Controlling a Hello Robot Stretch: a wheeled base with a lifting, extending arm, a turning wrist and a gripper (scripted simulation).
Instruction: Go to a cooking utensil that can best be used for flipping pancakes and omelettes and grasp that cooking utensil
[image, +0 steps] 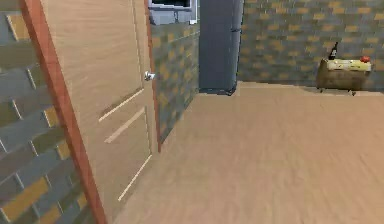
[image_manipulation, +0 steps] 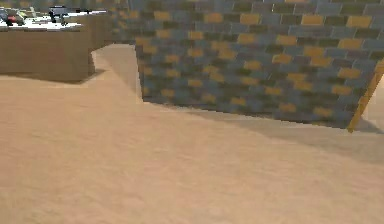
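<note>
Wood-plank floor (image: 260, 150) pretty much everywhere, with grey-and-ochre brick walls (image: 300, 35) around it. Forward view: a big wooden door (image: 100, 90) takes up the 9 o'clock side, its knob (image: 148, 75) on the right edge. At 12 o'clock there's a tall dark grey unit (image: 218, 45) against the far wall. Over at 2 o'clock sits a small wooden table (image: 345, 75) with a dark upright thing (image: 335, 48) and a red blob (image: 365, 59) on top.

Arm side view: a light wooden counter (image_manipulation: 45, 55) at 10 o'clock with some small bits (image_manipulation: 58, 12) on it – too tiny to name. A brick wall block (image_manipulation: 250, 60) runs from 12 to 3 o'clock, with an orange strip (image_manipulation: 366, 95) at its right end.

As for the flipping utensil – can't tell where it is, none of those blobs is clear enough. Gripper state: can't tell either.
</note>
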